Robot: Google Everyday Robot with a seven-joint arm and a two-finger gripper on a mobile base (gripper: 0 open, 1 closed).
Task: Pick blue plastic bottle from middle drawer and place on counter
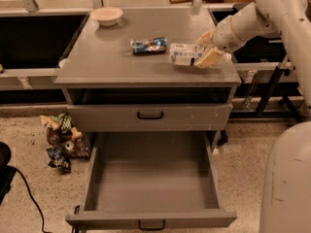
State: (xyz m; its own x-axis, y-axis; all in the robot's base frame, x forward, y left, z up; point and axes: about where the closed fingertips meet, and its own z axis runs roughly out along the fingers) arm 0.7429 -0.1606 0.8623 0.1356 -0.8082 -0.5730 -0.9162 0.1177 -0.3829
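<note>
Blue plastic bottle (184,54) lay on its side at the right front part of the counter (112,57), the broadest surface in view, with open grey top to its left and front. The middle drawer (150,178) stood pulled fully out below, with nothing visible inside it, so the pick step was judged complete and only the release remained. The shallower upper drawer (150,116) was shut. The arm (248,21) reached in from the right rear, clear of the cabinet's edges. The gripper (203,52) was positioned over the counter near its right edge, its two fingers opening about the bottle's right end and releasing it. Whether the bottle's underside touched the counter could not be determined. The bottle was judged light, thin-walled and smooth: likely to dent under a hard squeeze and, being round, likely to roll once freed. The body was judged the surest place to take hold, across its width. The right and front edges of the counter were near, so a roll toward either could carry the bottle off. A crumpled foil packet (148,45) lay just left of the bottle, apart from it, narrowing the room on that side. A small bowl (106,15) sat well apart at the rear left corner.
</note>
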